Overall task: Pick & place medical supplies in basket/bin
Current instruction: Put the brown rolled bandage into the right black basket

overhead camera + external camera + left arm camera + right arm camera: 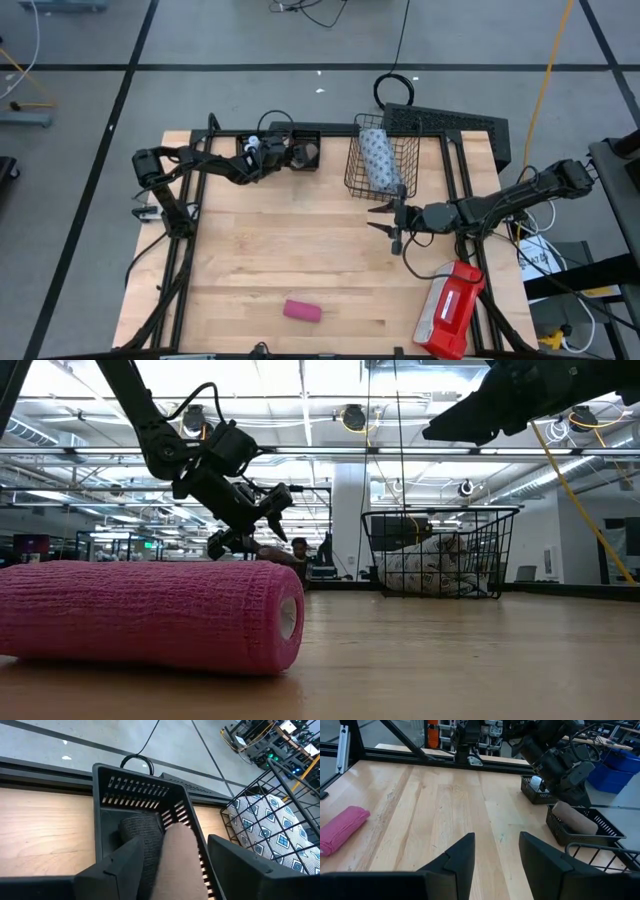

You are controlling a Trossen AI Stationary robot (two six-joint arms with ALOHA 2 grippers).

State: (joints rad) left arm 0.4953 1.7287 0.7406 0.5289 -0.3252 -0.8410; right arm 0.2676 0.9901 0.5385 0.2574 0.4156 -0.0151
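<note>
Supplies are half sorted, going by the high view: my left gripper [283, 154] hangs over the small black tray [305, 155] at the table's far edge, my right gripper [388, 222] waits just in front of the wire basket [352, 172], and 1 pink roll [302, 311] lies alone near the front edge, well apart from both. The dotted pack [379, 160] already lies in the basket.

Low view: the pink roll [150, 615] fills the foreground; the left gripper [262, 510] is tilted down over the far edge with its fingers parted.

Left wrist view: my fingers [127, 857] stand spread and released above the slotted tray [137, 787]. A brown roll [182, 852] rests in it against a dark one [140, 832]; whether it has fully settled I can't quite judge. I should lift straight up so neither finger catches the tray wall.

Right wrist view: my right fingers [462, 855] are parted with nothing between them. Beyond sit 2 small trays, 1 with the brown roll [572, 818], the other [534, 790] holding something white.
</note>
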